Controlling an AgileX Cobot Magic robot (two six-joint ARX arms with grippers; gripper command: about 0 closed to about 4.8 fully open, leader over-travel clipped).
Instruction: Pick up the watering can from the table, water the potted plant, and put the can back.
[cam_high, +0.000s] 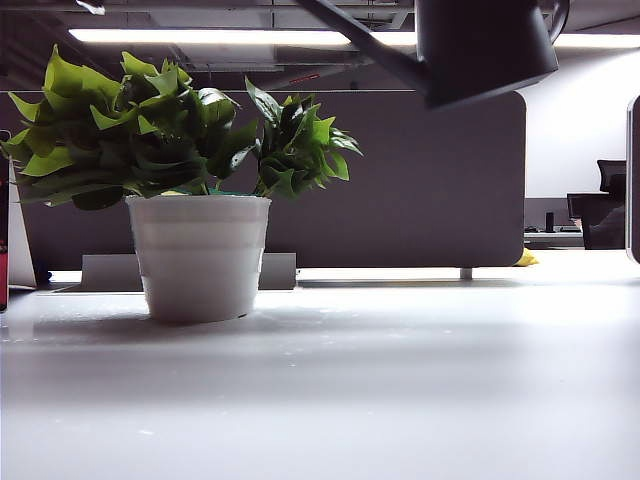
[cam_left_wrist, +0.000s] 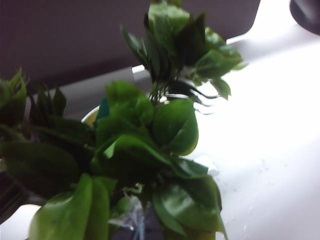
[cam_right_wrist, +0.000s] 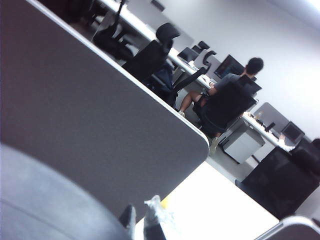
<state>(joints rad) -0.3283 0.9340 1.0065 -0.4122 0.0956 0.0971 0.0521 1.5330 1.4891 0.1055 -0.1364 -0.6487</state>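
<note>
— Pale surface (cam_high: 400, 400) up front — what stands on it?
— At left the potted plant (cam_high: 200, 200); left tool closed and empty. Watering can (cam_high: 480, 50) hangs up right, spout toward the leaves — right tool (cam_right_wrist: 145, 220) closed together.

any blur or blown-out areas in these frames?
Exterior view: sharp, ceiling light glares, watering can a dark silhouette. Left wrist view: potted plant leaves soft, table overexposed. Right wrist view: tilted, near grey mass out of focus.
</note>
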